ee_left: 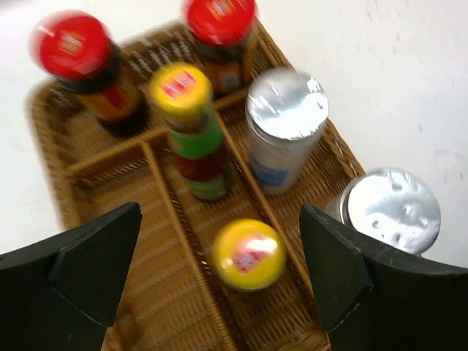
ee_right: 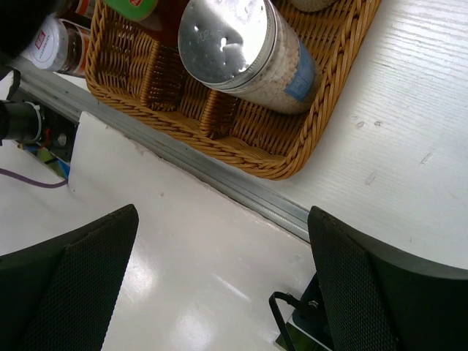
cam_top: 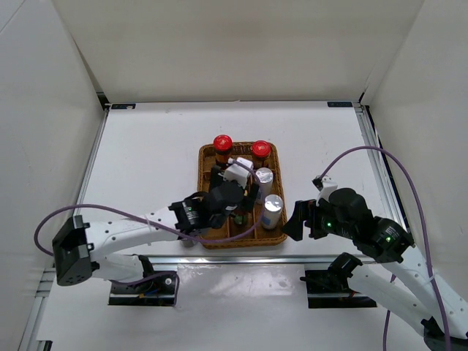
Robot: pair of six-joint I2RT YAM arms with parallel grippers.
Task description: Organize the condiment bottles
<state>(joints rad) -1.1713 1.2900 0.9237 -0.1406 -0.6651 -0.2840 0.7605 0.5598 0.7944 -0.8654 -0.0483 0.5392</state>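
- The left end effector hangs over the wicker tray, its fingers spread wide and gripping nothing.
- Straight below, between those fingers and clear of both, stands the near yellow-capped bottle. It is upright in the middle lane, its long axis pointing up at the camera.
- Further along the same lane is the far yellow-capped bottle. The red-capped jars stand across the back compartment, and the shakers line the right lane, one behind the other.
- The left lane shows only bare wicker, so it looks like the open slot.
- The right end effector is spread too and carries nothing. It hovers off the tray's near right corner by the near edge of the table, with the near shaker close in front.
- A small jar sits outside the tray by its near left corner. It is partly hidden, so there's no telling whether it is upright or tipped.
- That jar lies on the left arm's side, so the left arm looks the nearer for it.
- The left arm would likely need to rise clear of the caps first. Tall tops crowd its right, and the room lies to its left, over the bare lane and the table beyond the rim.
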